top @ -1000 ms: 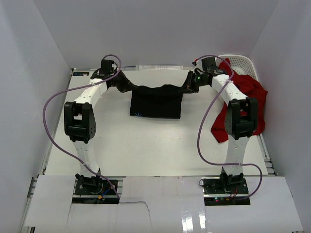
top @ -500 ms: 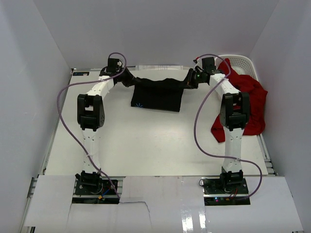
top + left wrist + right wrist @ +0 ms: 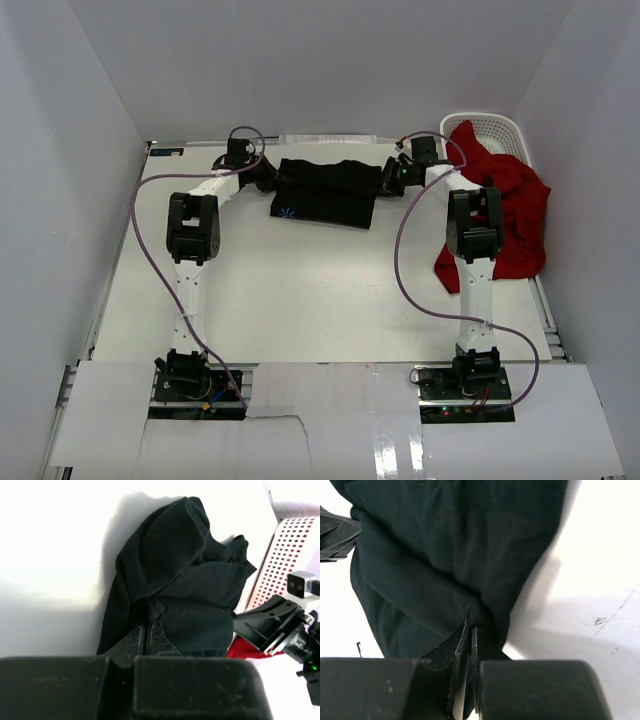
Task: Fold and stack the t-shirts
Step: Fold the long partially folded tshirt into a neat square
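Observation:
The black t-shirt [image 3: 325, 193] lies near the far edge of the table, folded, its small light-blue mark at the lower left. My left gripper [image 3: 268, 177] is shut on its left end; in the left wrist view [image 3: 148, 625] the jaws pinch a fold of black cloth [image 3: 185, 580]. My right gripper [image 3: 386, 178] is shut on its right end; in the right wrist view [image 3: 471, 625] the jaws pinch black cloth [image 3: 445, 555]. The red t-shirt [image 3: 505, 215] hangs crumpled over the basket at the right.
A white plastic lattice basket [image 3: 497, 128] stands at the far right corner, and part of it shows in the left wrist view [image 3: 287, 545]. White walls close the table on three sides. Purple cables loop from both arms.
Both arms have stretched toward the far edge, carrying the black t-shirt's upper edge back and down. The shirt has gone from hanging between the grippers to lying folded.

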